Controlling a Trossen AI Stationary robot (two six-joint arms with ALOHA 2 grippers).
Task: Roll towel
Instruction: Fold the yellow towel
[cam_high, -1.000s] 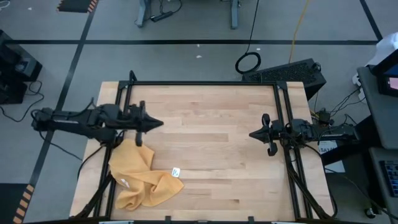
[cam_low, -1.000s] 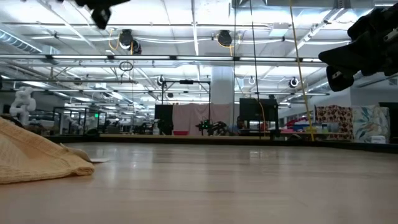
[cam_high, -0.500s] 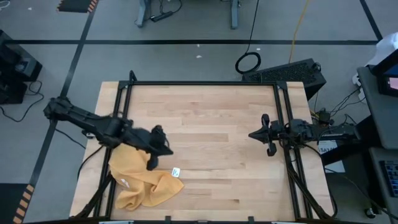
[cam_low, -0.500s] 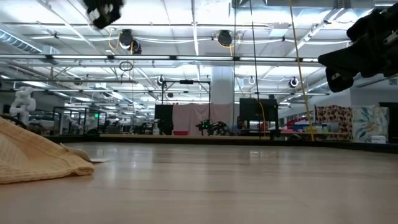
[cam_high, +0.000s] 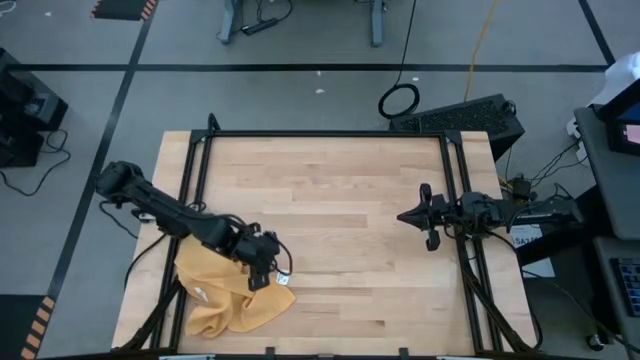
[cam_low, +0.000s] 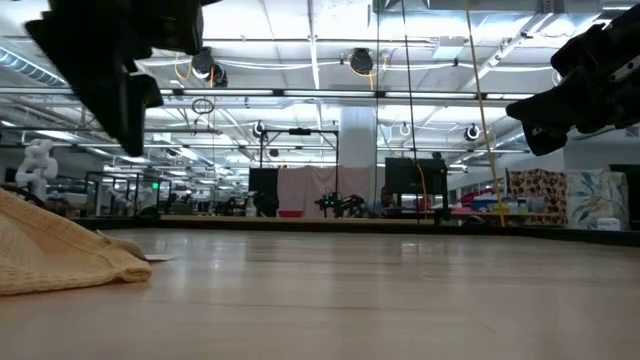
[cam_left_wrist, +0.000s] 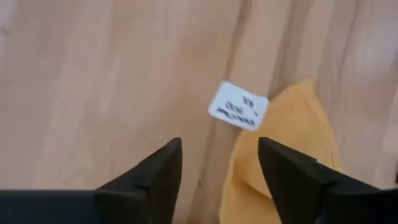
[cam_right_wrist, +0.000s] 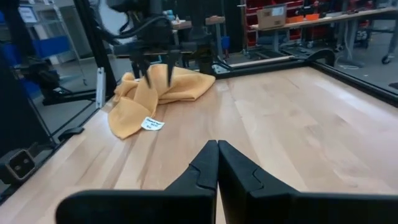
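Two arms at wooden table (cam_high: 340, 180). Lower left of high view: crumpled towel (cam_high: 225, 295) near table's front-left corner, white tag (cam_high: 283, 278) at its right edge. Left gripper (cam_high: 270, 268) hovers over tag, fingers spread, nothing held. Right side: right gripper (cam_high: 405, 216) idle above table's right edge, fingers pressed together, well apart from towel.

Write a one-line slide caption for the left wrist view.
Left hand, fingers open, poised above the white tag at the corner of the crumpled mustard-yellow towel on the wooden table.
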